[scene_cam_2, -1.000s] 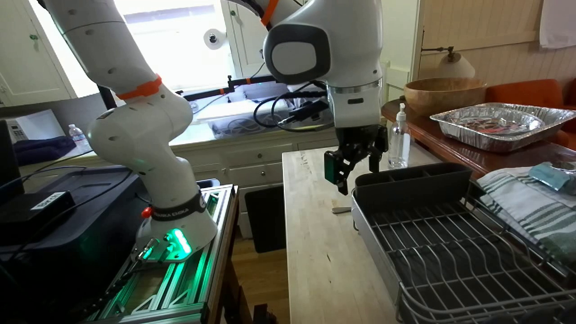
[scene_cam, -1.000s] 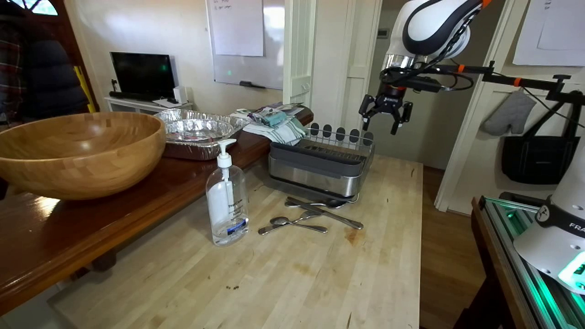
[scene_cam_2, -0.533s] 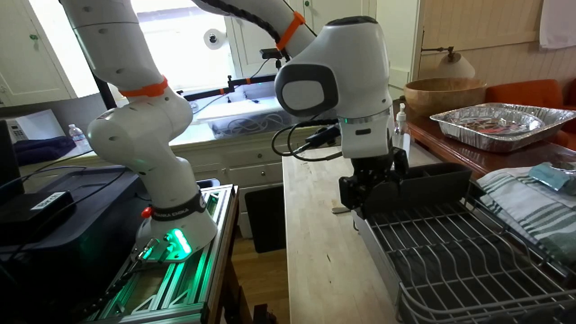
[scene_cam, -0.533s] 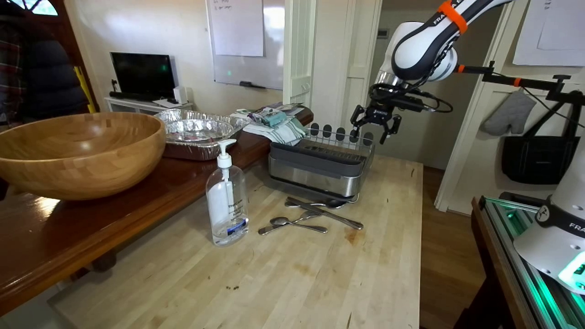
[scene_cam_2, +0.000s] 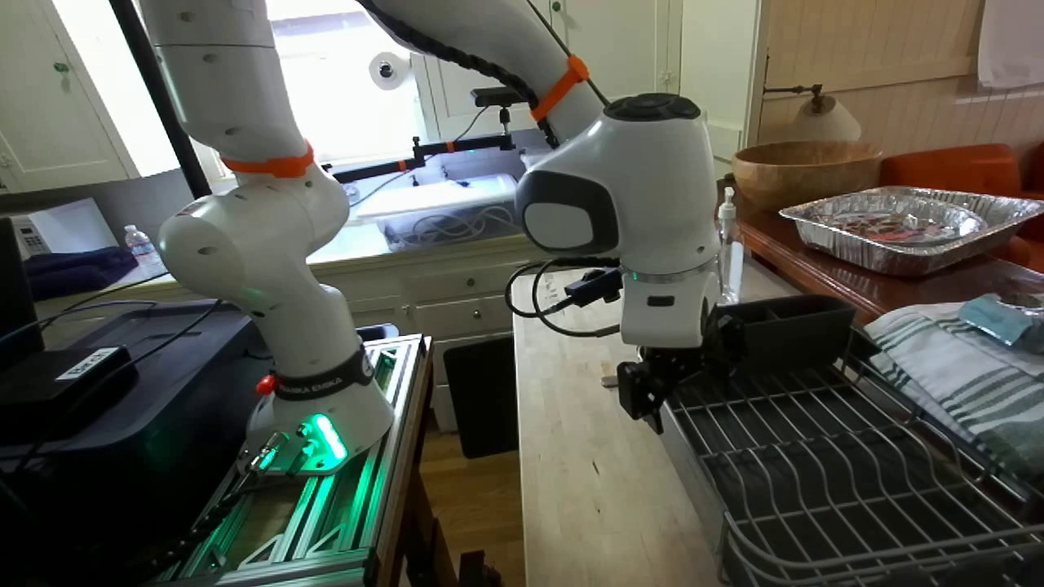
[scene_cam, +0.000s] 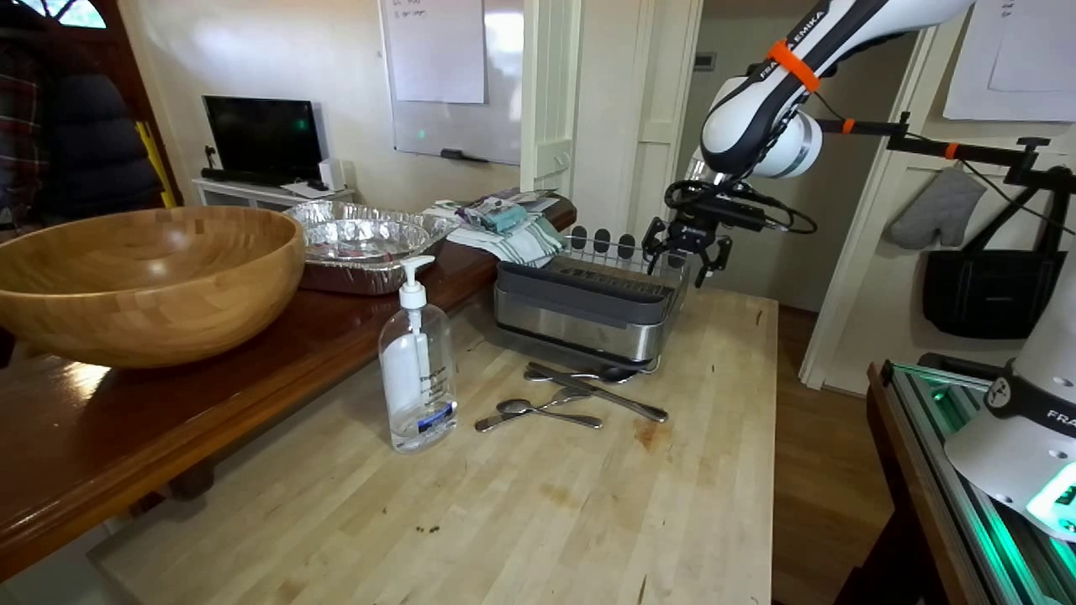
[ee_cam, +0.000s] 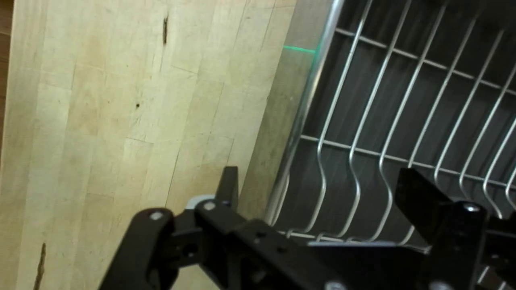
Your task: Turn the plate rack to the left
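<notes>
Plate rack (scene_cam: 580, 329) on the table (scene_cam: 622, 521), long axis apparently running from caddy (scene_cam_2: 791, 326) to prongs (scene_cam: 626, 246), a bit skewed to the table's edge. Pincer (ee_cam: 318, 181) over the rack's side rail (ee_cam: 304, 108) nearest the arm's base (scene_cam_2: 322, 346), jaws wide apart either side, nothing clamped; contact unclear. Rack's bulk lies away from that base. Next, probably: close on the rail. Turning room: table strip between rack and edge. Cutlery (scene_cam: 622, 402) near caddy end, towel (scene_cam_2: 938, 359) by rack's opposite side, could foul a swing.
</notes>
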